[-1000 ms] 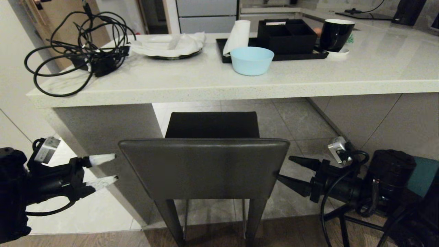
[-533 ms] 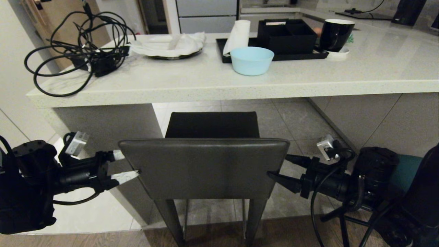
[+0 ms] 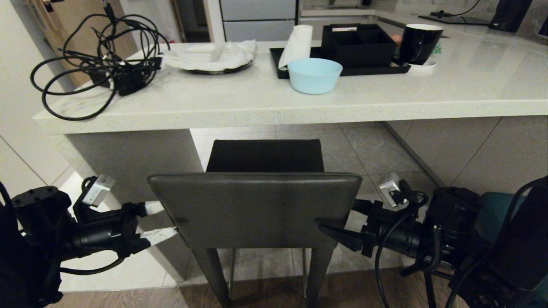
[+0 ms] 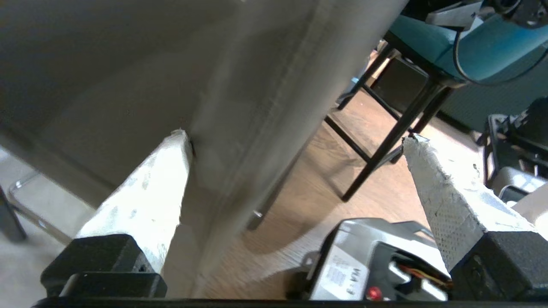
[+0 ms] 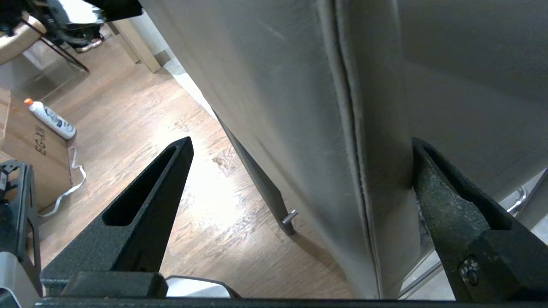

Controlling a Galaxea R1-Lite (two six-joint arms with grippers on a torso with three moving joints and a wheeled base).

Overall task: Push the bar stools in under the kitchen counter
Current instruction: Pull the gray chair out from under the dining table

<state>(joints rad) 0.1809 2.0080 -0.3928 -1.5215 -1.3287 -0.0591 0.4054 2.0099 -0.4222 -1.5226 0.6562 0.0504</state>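
Note:
The dark grey-brown bar stool [image 3: 257, 209] stands with its back towards me, its seat [image 3: 264, 156] partly under the kitchen counter [image 3: 257, 107]. My left gripper [image 3: 165, 220] is open and straddles the backrest's left edge. In the left wrist view one white finger [image 4: 145, 201] touches the backrest [image 4: 214, 64]. My right gripper [image 3: 338, 216] is open astride the right edge. In the right wrist view the backrest [image 5: 299, 85] runs between its black fingers [image 5: 141, 205]. The teal bar stool [image 3: 492, 209] shows behind my right arm and in the left wrist view [image 4: 428, 38].
On the counter lie tangled black cables [image 3: 94, 64], a plate with a cloth [image 3: 214, 55], a light blue bowl [image 3: 314, 75], a black tray [image 3: 342, 68] and a black mug [image 3: 419, 42]. The counter's grey side panel [image 3: 128, 162] stands left of the stool. A bottle [image 5: 49, 119] rests against a cardboard box.
Both grippers have moved inward from the stool's sides until their open fingers straddle the backrest's edges. The stool itself has not shifted.

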